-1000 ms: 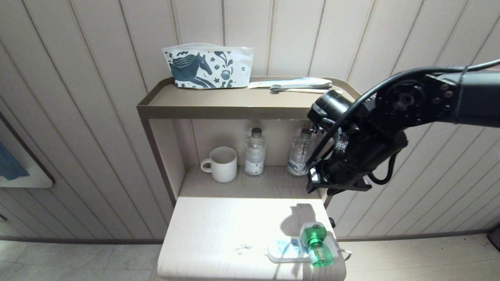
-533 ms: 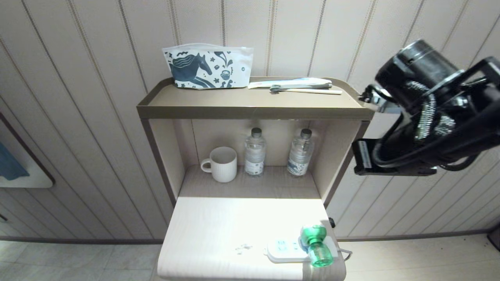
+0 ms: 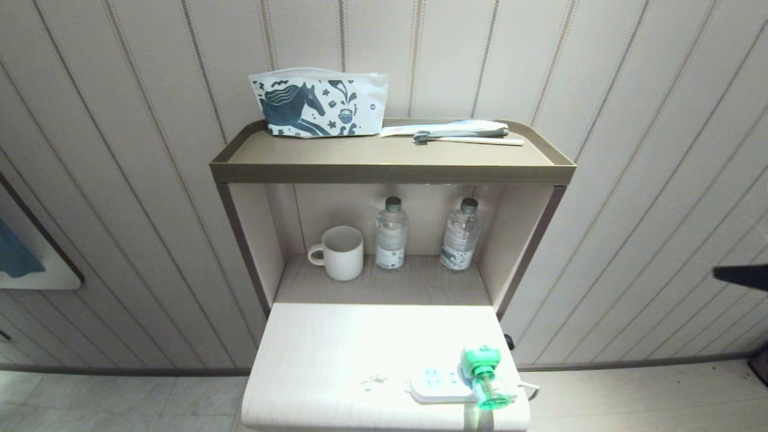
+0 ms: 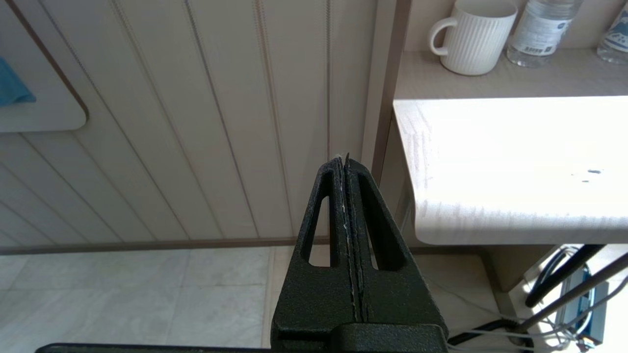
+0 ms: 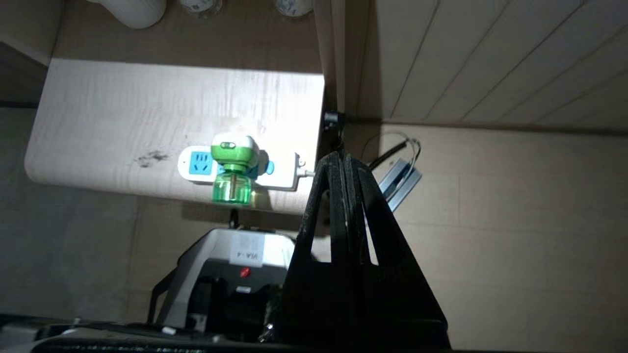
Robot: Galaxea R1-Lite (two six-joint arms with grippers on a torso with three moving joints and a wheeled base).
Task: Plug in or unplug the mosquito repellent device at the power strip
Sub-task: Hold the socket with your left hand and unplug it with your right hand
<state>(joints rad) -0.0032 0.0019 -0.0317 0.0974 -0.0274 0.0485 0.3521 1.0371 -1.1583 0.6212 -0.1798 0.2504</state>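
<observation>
We count one pouch (image 3: 319, 102) at the left of the top shelf (image 3: 390, 173), soft white fabric printed with a dark blue horse. Beside it, toward the right, lie one flat white packet (image 3: 447, 127) and one slim toothbrush (image 3: 468, 140) with a pale handle. The shelf itself is a brown tray with a raised rim and rounded corners.

In the niche below stand three things in a row: one ribbed white mug (image 3: 340, 252) with a looped handle on the left, then two clear plastic water bottles (image 3: 391, 234) (image 3: 460, 235) with dark caps and paper labels.

On the pale wood-grain tabletop (image 3: 336, 354), near its front right corner, we see one power strip (image 3: 444, 385), a flat white oblong with rounded ends and blue socket faces. One mosquito repellent device (image 3: 485, 375) sits plugged into it at its right part, a white-and-green plastic body with a small clear green bottle pointing toward the table's front edge. A white cord (image 3: 531, 390) leaves the strip's right end.

Our left gripper (image 4: 346, 162), matte black with triangular cut-outs, hangs off the table's left side above the tiled floor (image 4: 147, 294), its two fingers pressed flat together on nothing. Our right gripper (image 5: 343, 158) is raised off the table's right side, well apart from the device, fingers likewise pressed together and empty.
</observation>
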